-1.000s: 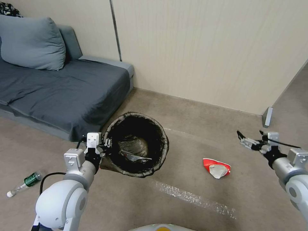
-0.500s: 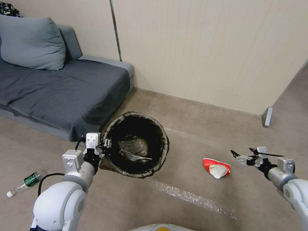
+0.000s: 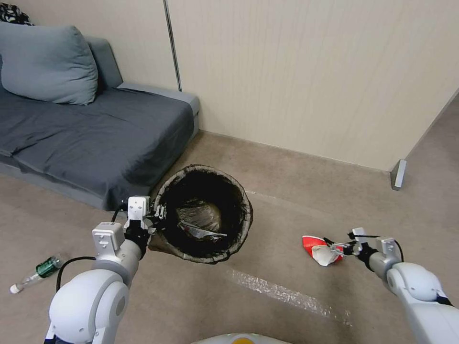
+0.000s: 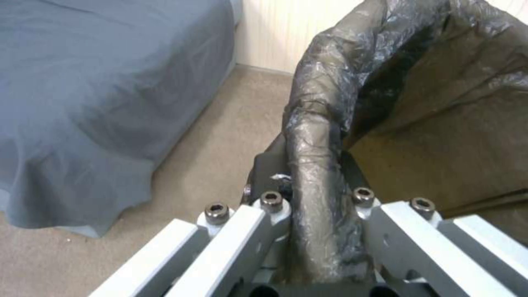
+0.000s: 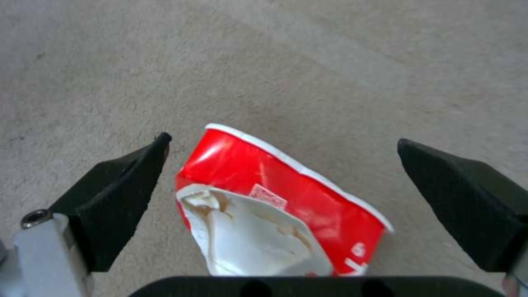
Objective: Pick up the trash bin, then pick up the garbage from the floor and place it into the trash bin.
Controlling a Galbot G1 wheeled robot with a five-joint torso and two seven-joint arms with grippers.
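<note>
**Right wrist view: fingers spread wide around a red-and-white wrapper**

Right wrist view shows the right gripper [image 5: 280, 165] low over the carpet, its two dark fingers [image 5: 118, 194] set wide apart with the crumpled red-and-white wrapper [image 5: 275, 206] lying between them, touching neither. From the head camera the same gripper [image 3: 337, 246] sits at the right edge of that wrapper [image 3: 321, 249] on the floor [image 3: 287, 205].

To the left, the left gripper [image 3: 155, 213] is clamped on the bag-covered rim of the trash bin [image 3: 203, 212]; in the left wrist view the rim [image 4: 321, 198] runs between its closed fingers. The bin is tilted, with litter inside. A clear green-labelled bottle [image 3: 36, 272] lies on the carpet further left, near the grey sofa [image 3: 95, 134]
</note>
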